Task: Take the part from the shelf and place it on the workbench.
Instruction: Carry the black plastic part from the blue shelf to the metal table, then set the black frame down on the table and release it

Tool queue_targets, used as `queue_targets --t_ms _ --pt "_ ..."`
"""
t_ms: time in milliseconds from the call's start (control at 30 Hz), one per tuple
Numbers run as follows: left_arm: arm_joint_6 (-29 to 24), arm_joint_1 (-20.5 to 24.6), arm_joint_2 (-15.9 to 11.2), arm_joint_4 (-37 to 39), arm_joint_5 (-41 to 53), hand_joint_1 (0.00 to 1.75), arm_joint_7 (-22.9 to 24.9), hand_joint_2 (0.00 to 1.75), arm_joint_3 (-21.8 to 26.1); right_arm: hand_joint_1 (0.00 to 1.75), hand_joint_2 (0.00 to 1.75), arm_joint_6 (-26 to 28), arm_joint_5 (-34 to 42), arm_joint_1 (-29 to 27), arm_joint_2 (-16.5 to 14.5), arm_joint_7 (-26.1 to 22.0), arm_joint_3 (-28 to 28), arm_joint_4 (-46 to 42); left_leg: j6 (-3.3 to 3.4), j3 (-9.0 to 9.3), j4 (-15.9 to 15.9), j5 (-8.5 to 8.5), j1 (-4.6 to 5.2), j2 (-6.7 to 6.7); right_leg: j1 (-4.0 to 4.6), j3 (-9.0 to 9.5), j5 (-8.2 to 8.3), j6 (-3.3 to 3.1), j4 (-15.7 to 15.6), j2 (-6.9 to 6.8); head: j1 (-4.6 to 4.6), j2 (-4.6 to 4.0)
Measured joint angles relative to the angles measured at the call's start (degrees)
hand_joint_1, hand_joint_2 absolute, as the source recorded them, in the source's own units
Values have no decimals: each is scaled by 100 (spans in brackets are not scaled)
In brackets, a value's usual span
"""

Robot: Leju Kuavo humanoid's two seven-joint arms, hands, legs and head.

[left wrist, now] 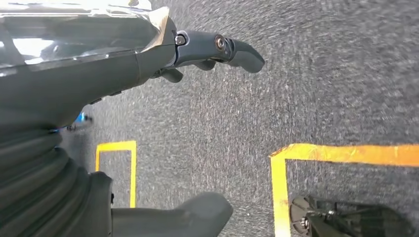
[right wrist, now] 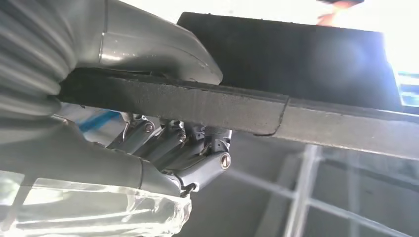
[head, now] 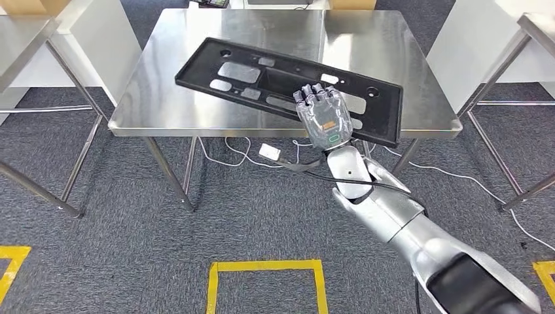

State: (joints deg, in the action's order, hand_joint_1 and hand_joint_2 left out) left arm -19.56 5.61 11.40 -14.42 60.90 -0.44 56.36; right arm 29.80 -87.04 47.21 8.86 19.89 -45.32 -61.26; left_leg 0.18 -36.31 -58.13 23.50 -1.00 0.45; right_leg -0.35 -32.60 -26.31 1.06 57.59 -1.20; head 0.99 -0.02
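Observation:
The part (head: pixel 281 82) is a long black flat panel with several cut-outs. It hangs tilted just above the steel workbench (head: pixel 177 98), lying diagonally across the near half. My right hand (head: pixel 324 118) grips its near long edge towards the right end, fingers on top. In the right wrist view the thumb (right wrist: pixel 158 44) lies on one face of the part (right wrist: pixel 197 103) and the fingers (right wrist: pixel 188 148) curl against the other. My left hand (left wrist: pixel 99 74) hangs over the carpet, fingers apart and holding nothing.
Other steel tables stand at the left (head: pixel 19 39) and at the right (head: pixel 537 26) of the workbench. Cables lie on the floor under its front edge. A yellow tape square (head: pixel 265 268) marks the grey carpet close to me.

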Motion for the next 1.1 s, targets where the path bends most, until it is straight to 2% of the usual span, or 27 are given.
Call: queue_targets --t_ms 100,200,333,500,567,633,667,700,767,800,833,867,933,967,1000,1100 --pt "262 14 -25 39 -206 0 -227 175 185 175 175 32 696 -448 -325 -1227 1102 -228 31 -7 2 -8 64 -54 13 -1 -9 8 -10 -49 -11 0" --pt "402 16 -47 50 -250 0 -327 175 295 175 175 -42 1295 -685 -591 -1832 1908 -436 71 -16 2 -6 89 -92 1 13 -7 13 -40 -91 -13 0" --pt "489 16 -61 75 -248 0 -476 175 381 175 175 -69 1814 -870 -757 -2353 2571 -583 109 -20 2 -2 104 -94 -9 24 6 41 -63 -92 -15 0" --pt "585 17 -80 85 -265 0 -591 175 438 175 175 19 2141 -902 -869 -2721 2930 -563 140 -30 -9 -3 130 -88 -43 23 26 105 -79 -90 -11 0" --pt "601 16 -95 86 -261 0 -595 175 451 175 175 65 2179 -881 -924 -2777 2998 -535 207 -34 -5 12 131 -90 -102 40 41 166 -125 -98 -5 0" --pt "601 15 -103 90 -260 0 -589 175 456 175 175 112 2185 -848 -968 -2809 3046 -511 293 36 105 -32 78 -91 -122 21 18 213 -93 -76 -7 0" --pt "598 17 -103 94 -261 0 -587 175 460 175 175 140 2183 -826 -980 -2818 3066 -497 317 78 165 -64 54 -91 -105 -49 -59 193 52 -40 -13 0" --pt "596 22 -102 99 -265 0 -586 175 465 175 175 173 2178 -805 -984 -2827 3083 -474 334 114 213 -91 34 -93 -100 -185 -192 158 333 1 -18 0" --pt "590 33 -103 110 -279 0 -586 175 491 175 175 233 2158 -776 -988 -2838 3106 -403 341 126 223 -97 37 -109 -111 -589 -522 97 1127 66 -21 0" --pt "587 35 -103 115 -288 0 -586 175 509 175 175 254 2144 -772 -992 -2844 3113 -357 337 127 220 -95 36 -125 -118 -761 -617 101 1442 78 -23 0" --pt "585 36 -103 121 -294 0 -586 175 527 175 175 269 2131 -771 -995 -2849 3118 -313 327 127 214 -91 33 -144 -130 -838 -622 133 1562 85 -22 0" --pt "582 35 -103 127 -303 0 -585 175 540 175 175 281 2121 -766 -1001 -2853 3120 -272 304 128 200 -82 21 -165 -145 -784 -524 189 1428 89 -22 0" --pt "578 32 -105 138 -319 0 -583 175 555 175 175 317 2103 -733 -1015 -2866 3123 -203 213 116 120 -33 -14 -197 -195 -428 -197 319 675 90 -26 0" --pt "573 34 -113 141 -333 0 -581 175 561 175 175 339 2094 -704 -1034 -2876 3122 -164 152 95 55 5 -18 -211 -205 -263 -73 339 345 100 -37 0" --pt "569 36 -120 143 -349 0 -580 175 567 175 175 366 2085 -676 -1052 -2890 3122 -124 103 71 4 35 -14 -220 -208 -166 -9 317 166 110 -36 0" --pt "558 34 -134 148 -387 0 -587 175 607 175 175 425 2077 -608 -1115 -2921 3124 -2 33 40 -43 64 -26 -231 -174 -149 -1 151 168 130 -2 0"
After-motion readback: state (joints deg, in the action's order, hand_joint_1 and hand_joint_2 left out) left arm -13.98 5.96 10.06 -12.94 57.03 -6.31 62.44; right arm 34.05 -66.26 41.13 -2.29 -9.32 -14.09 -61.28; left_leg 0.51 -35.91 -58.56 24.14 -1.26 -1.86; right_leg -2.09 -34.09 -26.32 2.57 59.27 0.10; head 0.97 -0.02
